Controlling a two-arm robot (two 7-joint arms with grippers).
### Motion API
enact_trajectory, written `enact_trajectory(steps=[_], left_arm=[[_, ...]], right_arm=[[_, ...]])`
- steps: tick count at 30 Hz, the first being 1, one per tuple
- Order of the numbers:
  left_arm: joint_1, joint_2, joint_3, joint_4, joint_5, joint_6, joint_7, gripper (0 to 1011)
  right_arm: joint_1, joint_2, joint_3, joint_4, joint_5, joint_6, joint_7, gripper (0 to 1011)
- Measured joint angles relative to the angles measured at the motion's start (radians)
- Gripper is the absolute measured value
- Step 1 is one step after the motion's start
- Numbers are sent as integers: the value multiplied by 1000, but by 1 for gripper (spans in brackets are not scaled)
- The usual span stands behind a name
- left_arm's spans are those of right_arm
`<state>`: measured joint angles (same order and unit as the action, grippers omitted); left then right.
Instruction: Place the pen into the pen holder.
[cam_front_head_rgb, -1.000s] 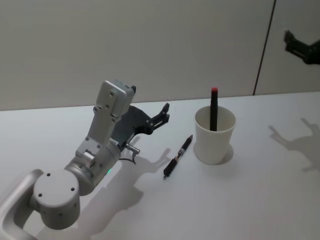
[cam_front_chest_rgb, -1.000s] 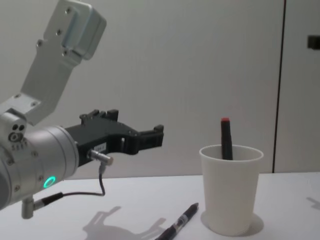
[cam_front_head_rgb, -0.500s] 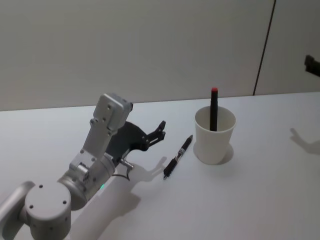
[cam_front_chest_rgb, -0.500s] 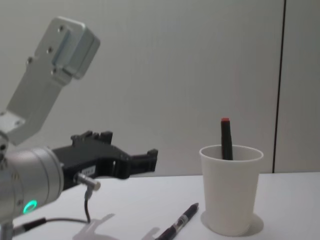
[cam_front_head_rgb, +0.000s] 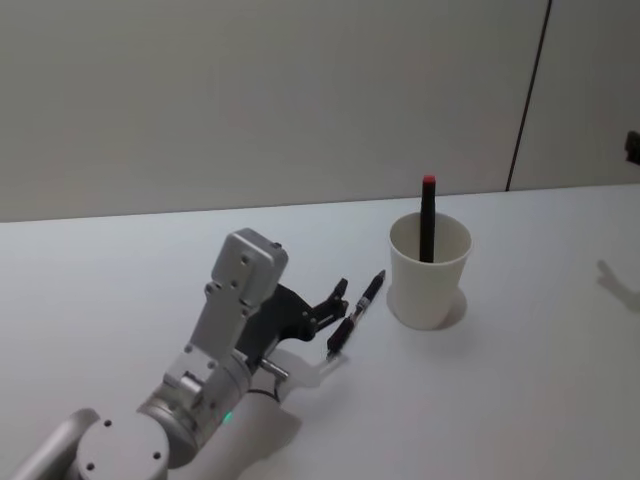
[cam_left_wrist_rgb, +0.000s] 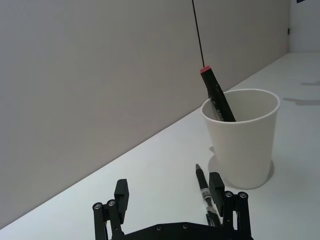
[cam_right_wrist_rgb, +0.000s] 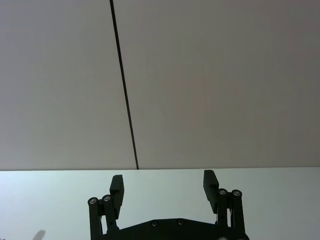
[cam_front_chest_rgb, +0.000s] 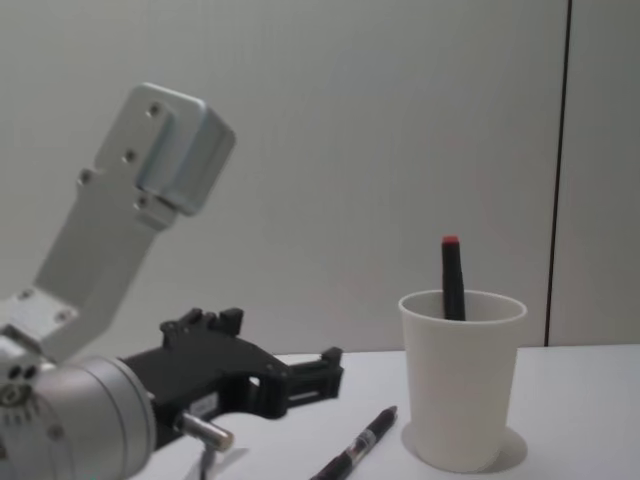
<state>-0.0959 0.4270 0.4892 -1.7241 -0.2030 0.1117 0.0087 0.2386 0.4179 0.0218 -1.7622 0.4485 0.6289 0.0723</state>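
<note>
The left claw (cam_front_head_rgb: 333, 300) is low over the white counter (cam_front_head_rgb: 520, 400), reaching forward toward the pen (cam_front_head_rgb: 356, 312). Its fingers are spread wide and grip nothing. In the left wrist view one fingertip (cam_left_wrist_rgb: 216, 187) is right beside the pen's barrel (cam_left_wrist_rgb: 202, 181); I cannot tell whether they touch. From the chest, the claw (cam_front_chest_rgb: 322, 370) hangs just left of the pen (cam_front_chest_rgb: 360, 452) and slightly above it.

The pen is black and lies flat on the counter, outside the cup (cam_front_head_rgb: 428, 275). It lies slantwise, its far end close to the cup's base on the cup's left side.

The cup is white paper and stands upright. A black marker (cam_front_head_rgb: 428, 218) with a red tip leans inside it, sticking up past the rim. The chest view shows the cup (cam_front_chest_rgb: 462, 380) and marker (cam_front_chest_rgb: 452, 275) from the side.

The right claw (cam_right_wrist_rgb: 164, 186) is raised off to the right, its fingers apart and empty, facing a plain wall (cam_right_wrist_rgb: 210, 75) with a dark vertical seam.
</note>
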Motion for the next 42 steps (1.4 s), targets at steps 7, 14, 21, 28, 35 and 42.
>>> enact_trajectory(steps=[7,14,21,28,35,42], left_arm=[[13,-25,20,-8,18,10,25,1001],[14,-54,35,-13,37,43,32,1001],[9,-69,41,-18,53,85,19,1001],[-1,-81,46,-25,77,149,-24,1001],[-11,-92,50,-26,101,190,-60,1001],[-20,-103,51,-17,121,210,-79,1001]], right_arm=[[-3,3,5,-2,7,16,-7,1002],[-5,4,7,-3,11,24,-10,1002],[-6,5,9,-3,13,29,-13,1001],[-6,6,10,-4,14,32,-14,1001],[-7,6,10,-4,15,33,-15,1002],[-7,6,10,-4,16,34,-15,1001]])
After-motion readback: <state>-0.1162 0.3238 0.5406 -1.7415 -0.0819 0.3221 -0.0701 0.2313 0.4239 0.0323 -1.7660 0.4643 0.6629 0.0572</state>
